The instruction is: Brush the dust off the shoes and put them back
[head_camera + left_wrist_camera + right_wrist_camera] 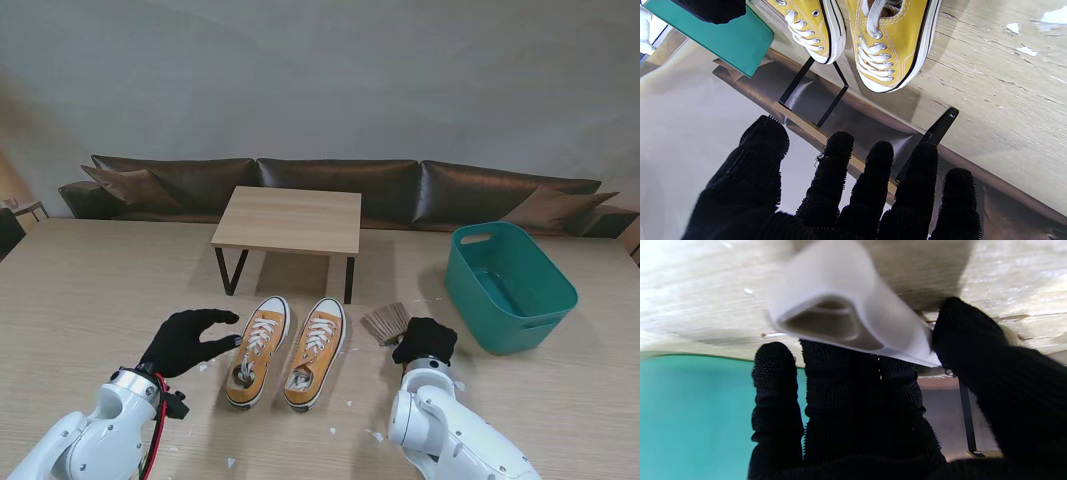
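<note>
The shoes (285,352) — a yellow lace-up pair with white toe caps — sit side by side on the table (90,290), toes pointing away from me, just in front of the small bench (290,220). White flecks of dust (350,404) lie scattered on the table around them, nearer to me and to both sides.

Just right of the right shoe lies the brush (386,322), its brown bristles fanned toward the shoes. The right hand (426,341) sits over its handle end. In the right wrist view the white handle (840,316) lies across the fingers (860,400) with the thumb (968,330) pressed to its edge — so the hand looks closed on the brush, though whether the grip is firm I cannot tell, and the brush seems to rest on the table rather than hang free.

The left hand (187,340) hovers just left of the left shoe, fingers spread toward it and holding nothing; the left wrist view shows all five digits apart, with both toe caps ahead of them.

My judgement: this is the opening step, taking up the brush, with no brushing of the shoes begun. The next move calls for lifting the brush clear with bristles down, while the left hand closes on the left shoe to steady or raise it. The handle is slick and held near its end, so it may twist.

Farther right stands a teal bin (512,288), apart from the brush.
</note>
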Robot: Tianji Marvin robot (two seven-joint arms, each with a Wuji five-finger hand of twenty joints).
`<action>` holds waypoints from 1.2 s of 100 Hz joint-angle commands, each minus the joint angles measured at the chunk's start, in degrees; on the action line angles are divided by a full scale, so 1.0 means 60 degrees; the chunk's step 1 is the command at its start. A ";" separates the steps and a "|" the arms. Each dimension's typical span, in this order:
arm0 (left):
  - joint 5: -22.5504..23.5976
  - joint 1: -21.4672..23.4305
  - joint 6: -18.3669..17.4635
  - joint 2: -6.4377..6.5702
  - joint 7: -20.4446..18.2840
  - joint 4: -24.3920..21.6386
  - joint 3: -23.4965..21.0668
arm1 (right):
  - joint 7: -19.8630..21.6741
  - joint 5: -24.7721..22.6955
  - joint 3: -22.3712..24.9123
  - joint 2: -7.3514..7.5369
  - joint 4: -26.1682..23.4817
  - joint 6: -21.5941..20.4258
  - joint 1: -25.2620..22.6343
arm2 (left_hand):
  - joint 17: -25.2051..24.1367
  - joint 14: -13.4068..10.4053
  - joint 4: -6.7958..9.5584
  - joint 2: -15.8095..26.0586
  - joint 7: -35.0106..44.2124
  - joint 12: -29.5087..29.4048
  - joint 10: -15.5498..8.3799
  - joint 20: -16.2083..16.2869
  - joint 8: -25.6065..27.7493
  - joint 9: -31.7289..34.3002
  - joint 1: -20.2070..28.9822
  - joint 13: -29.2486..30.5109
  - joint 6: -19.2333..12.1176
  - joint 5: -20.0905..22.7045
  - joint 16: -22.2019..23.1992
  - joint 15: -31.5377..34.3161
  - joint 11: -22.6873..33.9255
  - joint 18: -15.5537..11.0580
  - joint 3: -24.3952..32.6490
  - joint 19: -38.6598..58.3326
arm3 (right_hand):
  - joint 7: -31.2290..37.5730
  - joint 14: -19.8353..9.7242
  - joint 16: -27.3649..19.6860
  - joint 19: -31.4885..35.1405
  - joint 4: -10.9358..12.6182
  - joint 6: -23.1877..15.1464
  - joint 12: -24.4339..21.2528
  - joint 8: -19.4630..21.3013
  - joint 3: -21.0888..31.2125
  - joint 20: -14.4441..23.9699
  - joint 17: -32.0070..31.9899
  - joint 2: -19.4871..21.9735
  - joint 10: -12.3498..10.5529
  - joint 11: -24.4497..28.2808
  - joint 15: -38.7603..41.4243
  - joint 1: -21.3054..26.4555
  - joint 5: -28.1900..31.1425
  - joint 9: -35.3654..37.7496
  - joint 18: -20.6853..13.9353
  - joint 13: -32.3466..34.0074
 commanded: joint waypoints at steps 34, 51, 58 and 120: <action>-0.0264 0.0000 0.0175 -0.0032 -0.0304 -0.0029 0.0087 | 0.0701 0.0154 0.0050 0.0120 0.0435 -0.0629 -0.0354 | -0.0091 0.0291 0.0402 0.0770 0.0021 0.0152 0.0251 0.0226 0.0062 0.0261 0.0212 -0.0149 0.0084 0.0195 0.0157 0.0117 0.0028 0.0260 -0.0442 -0.0341 | 0.0314 -0.0466 0.2168 0.0742 0.0703 -0.0659 0.3419 0.3092 0.0609 0.0175 -0.1246 0.2525 -0.0245 0.3046 0.4564 0.1786 -0.0229 -0.1753 -0.0311 -0.1466; -0.0294 0.0028 0.0191 -0.0046 -0.0256 -0.0052 0.0074 | 0.0569 0.0326 0.0158 0.0040 0.0451 -0.0586 -0.0383 | -0.0101 0.0368 0.0417 0.0832 0.0056 0.0164 0.0321 0.0245 0.0084 0.0255 0.0256 -0.0145 0.0139 0.0276 0.0196 0.0154 0.0029 0.0259 -0.0540 -0.0354 | 0.2239 -0.0546 0.2310 0.0964 0.0447 -0.0570 0.4381 0.5357 0.1785 0.0462 -0.1753 0.2273 -0.0519 0.4475 0.5707 0.1347 -0.1124 -0.2597 -0.0393 -0.2138; -0.0308 0.0036 0.0204 -0.0046 -0.0262 -0.0063 0.0071 | 0.0512 0.0338 0.0184 0.0027 0.0473 -0.0583 -0.0382 | -0.0098 0.0376 0.0426 0.0866 0.0057 0.0171 0.0341 0.0256 0.0091 0.0263 0.0281 -0.0152 0.0141 0.0281 0.0215 0.0168 0.0033 0.0268 -0.0583 -0.0354 | 0.2874 -0.0468 0.2091 0.0973 0.0372 -0.0541 0.4160 0.5649 0.2026 0.0501 -0.1692 0.2153 -0.0577 0.4319 0.5401 0.1270 -0.1359 -0.2780 -0.0407 -0.2237; -0.0385 0.0130 0.0303 -0.0061 -0.0254 -0.0157 0.0018 | 0.0842 0.1290 0.0767 -0.0043 -0.0083 -0.0934 -0.0685 | -0.0111 0.0449 0.0478 0.1003 0.0076 0.0184 0.0425 0.0317 0.0131 0.0245 0.0442 -0.0150 0.0237 0.0377 0.0290 0.0213 0.0026 0.0293 -0.0867 -0.0375 | 0.2892 -0.1492 0.2640 0.1312 0.0263 0.1006 0.1062 0.4487 0.0714 0.0065 0.2845 0.2442 -0.0801 0.4639 0.6339 0.1165 -0.2774 0.0032 0.0172 0.0641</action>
